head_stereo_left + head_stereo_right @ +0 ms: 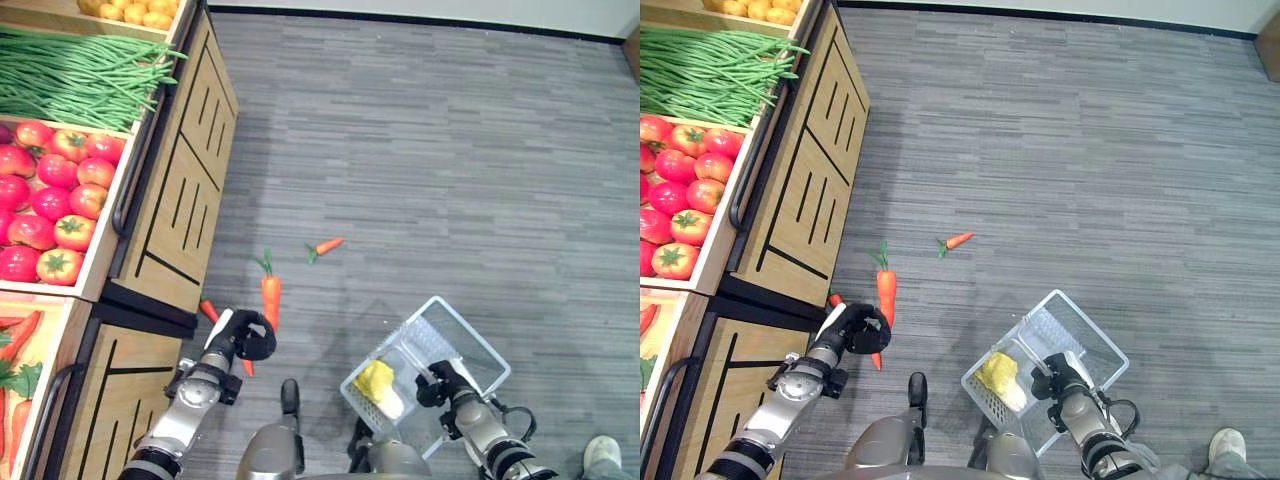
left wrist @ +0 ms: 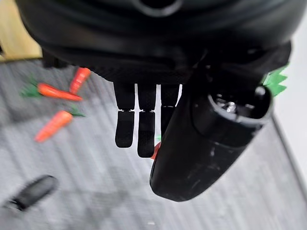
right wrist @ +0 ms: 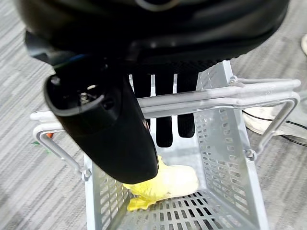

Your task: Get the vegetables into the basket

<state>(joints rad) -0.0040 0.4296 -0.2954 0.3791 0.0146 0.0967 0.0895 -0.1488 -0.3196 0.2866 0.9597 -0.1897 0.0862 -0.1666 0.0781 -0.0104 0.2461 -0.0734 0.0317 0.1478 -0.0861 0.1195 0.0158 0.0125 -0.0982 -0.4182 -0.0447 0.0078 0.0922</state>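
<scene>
Nearest the camera, a white basket (image 1: 470,345) hung tilted above the grey floor (image 1: 450,150), its handles gripped by the right hand (image 1: 437,385), whose fingers curled round the bars. Inside it lay a yellow vegetable (image 3: 165,184), low against the mesh wall; what kind was hard to tell. To the robot's left, the left hand (image 1: 250,335) was closed on a carrot (image 1: 271,298), which stood nearly upright out of the fist, green top uppermost. A second carrot (image 1: 326,246), smaller, lay on the floor ahead of the basket and well apart from it. Another orange piece (image 1: 208,310) showed just beside the left hand, against the foot of the wooden stand (image 1: 180,190). On that stand's top sat tomatoes (image 1: 50,200) and, beyond them, green beans (image 1: 70,70).
</scene>
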